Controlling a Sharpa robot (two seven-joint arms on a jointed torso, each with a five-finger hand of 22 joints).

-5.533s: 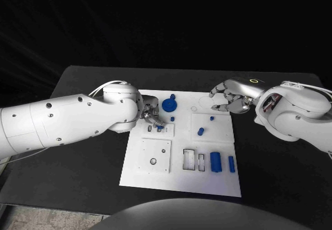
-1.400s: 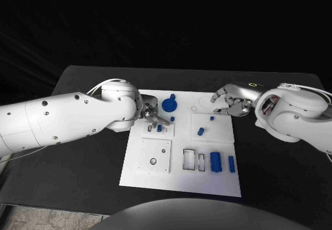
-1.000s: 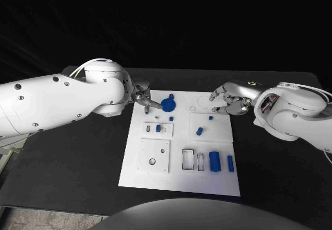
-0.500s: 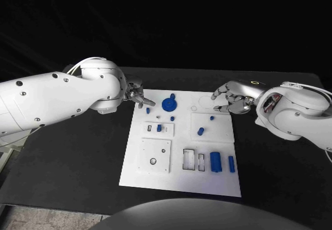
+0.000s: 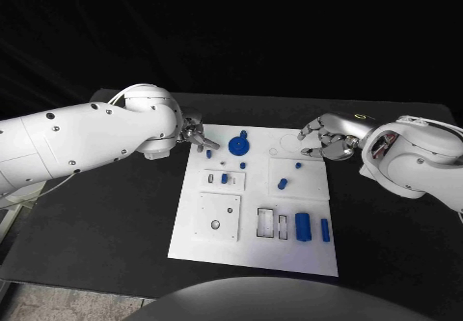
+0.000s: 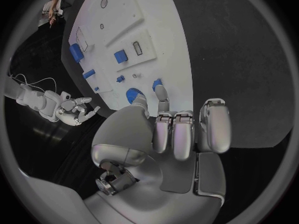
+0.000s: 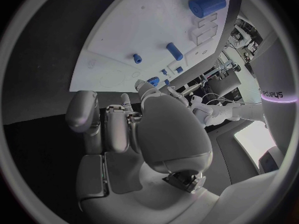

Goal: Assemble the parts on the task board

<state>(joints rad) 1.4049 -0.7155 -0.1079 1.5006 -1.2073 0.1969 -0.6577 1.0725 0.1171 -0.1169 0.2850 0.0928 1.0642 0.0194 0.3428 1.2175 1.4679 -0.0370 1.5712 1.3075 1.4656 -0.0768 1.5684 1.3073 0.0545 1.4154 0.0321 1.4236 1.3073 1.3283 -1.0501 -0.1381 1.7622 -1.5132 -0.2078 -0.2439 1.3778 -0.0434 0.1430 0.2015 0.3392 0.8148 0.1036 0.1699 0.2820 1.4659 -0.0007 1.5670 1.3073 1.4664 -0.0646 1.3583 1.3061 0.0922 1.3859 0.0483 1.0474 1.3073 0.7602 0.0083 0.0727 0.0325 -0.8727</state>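
Note:
The white task board (image 5: 255, 254) lies in the middle of the table. Blue parts on it: a round knobbed disc (image 5: 238, 142) at the far edge, short pegs (image 5: 209, 153) (image 5: 224, 178) (image 5: 282, 183), a thick cylinder (image 5: 303, 226) and a thin bar (image 5: 324, 230) near the front right. My left hand (image 5: 196, 137) hovers at the board's far-left corner, fingers stretched out and holding nothing; the left wrist view shows its index finger pointing toward a short peg near the disc (image 6: 132, 94). Above the far-right corner hangs my right hand (image 5: 325, 137), loosely bent and empty.
Several white inset plates with slots and holes sit on the board (image 5: 217, 217). Black tabletop (image 5: 106, 221) surrounds the board on all sides. The thick cylinder (image 7: 207, 4) and a peg (image 7: 174, 51) also show in the right wrist view.
My left hand moved off the small slotted plate and drew back to the board's far-left corner, leaving a blue peg standing in that plate. The right hand barely moved.

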